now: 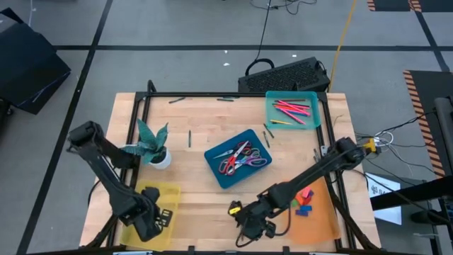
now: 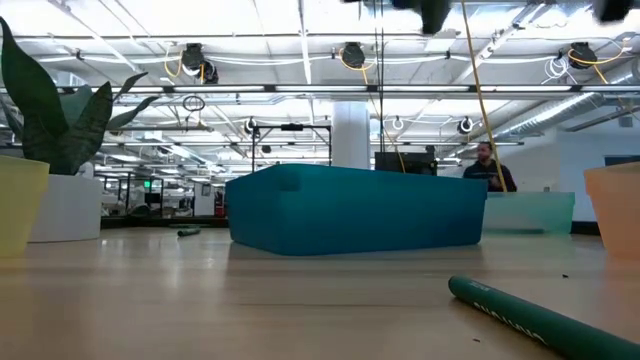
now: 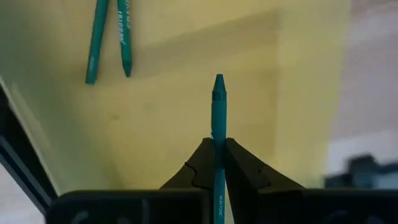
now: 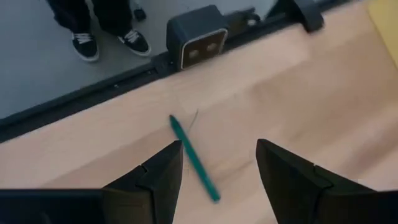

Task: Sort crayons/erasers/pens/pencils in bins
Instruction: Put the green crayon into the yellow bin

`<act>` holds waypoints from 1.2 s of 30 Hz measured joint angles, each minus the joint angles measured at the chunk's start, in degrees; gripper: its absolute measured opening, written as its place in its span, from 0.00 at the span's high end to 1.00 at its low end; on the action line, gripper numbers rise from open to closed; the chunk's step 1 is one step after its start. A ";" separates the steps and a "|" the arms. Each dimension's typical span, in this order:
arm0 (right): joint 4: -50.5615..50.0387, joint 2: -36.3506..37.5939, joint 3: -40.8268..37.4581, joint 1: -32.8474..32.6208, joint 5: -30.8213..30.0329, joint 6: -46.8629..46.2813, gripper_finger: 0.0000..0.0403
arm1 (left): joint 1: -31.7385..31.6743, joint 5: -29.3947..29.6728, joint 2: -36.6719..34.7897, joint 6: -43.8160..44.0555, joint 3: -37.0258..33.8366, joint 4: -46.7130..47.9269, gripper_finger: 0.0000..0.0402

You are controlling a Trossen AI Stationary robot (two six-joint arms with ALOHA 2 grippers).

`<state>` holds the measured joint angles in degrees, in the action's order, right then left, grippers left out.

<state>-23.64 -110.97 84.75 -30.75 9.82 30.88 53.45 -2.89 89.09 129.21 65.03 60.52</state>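
Over the yellow bin (image 3: 155, 124), the left tool (image 3: 219, 163) is clenching a teal crayon (image 3: 218, 118). Near the desk's (image 1: 198, 120) front edge, the right tool (image 4: 219, 167) is hanging released above a green crayon (image 4: 194, 159); closing off-centre, it might roll the crayon away.

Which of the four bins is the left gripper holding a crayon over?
The yellow bin, at the table's front left. The left gripper holds a green crayon above it; the blue, teal and orange bins lie farther right.
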 joint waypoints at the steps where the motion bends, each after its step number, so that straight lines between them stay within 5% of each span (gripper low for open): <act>1: 1.10 -0.84 0.00 0.30 0.94 1.48 0.51 | -0.03 -0.17 0.98 -0.15 -0.16 -0.10 0.95; 13: 2.46 -8.92 0.00 1.79 3.99 8.72 0.51 | -4.13 -4.40 6.95 -3.49 -3.86 -0.64 0.91; 24: 2.71 -11.26 0.07 2.10 5.07 9.95 0.56 | -6.62 -8.11 5.10 -10.10 -3.13 -0.59 0.55; 28: 2.46 -11.38 0.07 2.64 7.26 10.35 0.66 | -6.20 0.85 0.99 -7.87 -0.97 -0.58 0.53; 36: 2.72 -11.44 0.04 3.02 6.90 10.81 0.86 | -5.79 32.00 -4.11 -12.91 2.83 -0.92 0.57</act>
<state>-20.91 -122.41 84.79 -27.72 16.72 41.69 47.66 29.10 84.99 116.30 67.86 59.59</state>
